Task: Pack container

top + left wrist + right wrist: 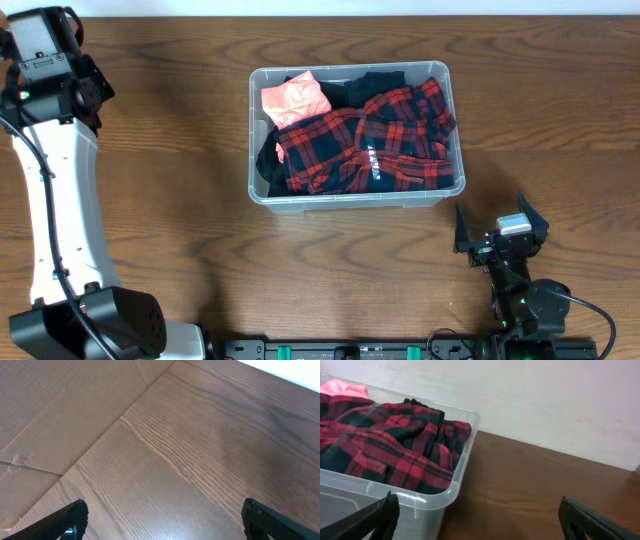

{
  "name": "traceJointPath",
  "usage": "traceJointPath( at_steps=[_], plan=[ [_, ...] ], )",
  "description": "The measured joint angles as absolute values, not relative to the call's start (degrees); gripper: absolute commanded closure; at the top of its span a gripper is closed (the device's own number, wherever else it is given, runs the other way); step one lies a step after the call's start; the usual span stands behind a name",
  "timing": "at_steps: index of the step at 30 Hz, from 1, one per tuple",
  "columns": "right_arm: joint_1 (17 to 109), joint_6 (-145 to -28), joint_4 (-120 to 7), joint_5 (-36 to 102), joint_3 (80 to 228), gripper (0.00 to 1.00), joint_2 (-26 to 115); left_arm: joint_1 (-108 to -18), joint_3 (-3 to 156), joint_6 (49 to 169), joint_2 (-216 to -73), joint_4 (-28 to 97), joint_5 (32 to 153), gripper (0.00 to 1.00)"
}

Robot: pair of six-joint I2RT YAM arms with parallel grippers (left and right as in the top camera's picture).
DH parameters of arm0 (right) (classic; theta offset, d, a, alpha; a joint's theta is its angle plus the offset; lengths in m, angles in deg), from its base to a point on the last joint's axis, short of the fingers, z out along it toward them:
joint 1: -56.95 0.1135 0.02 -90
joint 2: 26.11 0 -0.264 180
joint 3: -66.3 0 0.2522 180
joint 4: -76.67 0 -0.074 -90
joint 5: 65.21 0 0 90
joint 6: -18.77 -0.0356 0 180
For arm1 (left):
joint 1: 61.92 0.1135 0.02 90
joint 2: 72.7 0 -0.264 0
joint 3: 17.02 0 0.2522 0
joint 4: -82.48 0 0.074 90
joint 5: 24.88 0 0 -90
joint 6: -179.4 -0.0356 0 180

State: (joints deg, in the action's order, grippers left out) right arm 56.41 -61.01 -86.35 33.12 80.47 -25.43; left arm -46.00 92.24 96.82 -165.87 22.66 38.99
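Note:
The clear plastic container [262,195] stands in the middle of the table. It holds a red and black plaid garment [375,140], dark clothes and a pink garment [295,98] at its back left. In the right wrist view the container's corner [462,477] and the plaid garment [395,455] show at the left. My right gripper [500,232] is open and empty, above the table in front of the container's right corner; it also shows in the right wrist view [477,517]. My left gripper [162,520] is open and empty over bare wood; in the overhead view its arm [45,60] is at the far left back.
The white left arm [60,210] runs along the table's left side. A cardboard sheet [60,405] lies beyond the table edge in the left wrist view. A pale wall [545,400] rises behind the table in the right wrist view.

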Motion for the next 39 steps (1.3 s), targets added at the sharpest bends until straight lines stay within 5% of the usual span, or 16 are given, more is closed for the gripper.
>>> traceJointPath(
  at_steps=[26, 39],
  plan=[
    [56.41, -60.81, -86.33, 33.12, 80.47, 0.01, -25.43, -46.06, 87.63, 96.82, -161.71, 22.61, 39.01, 0.02],
    [56.41, -60.79, -86.35, 33.12, 80.47, 0.01, -25.43, -46.22, 55.87, 96.82, -135.9, 22.96, 39.01, 0.02]
  ],
)
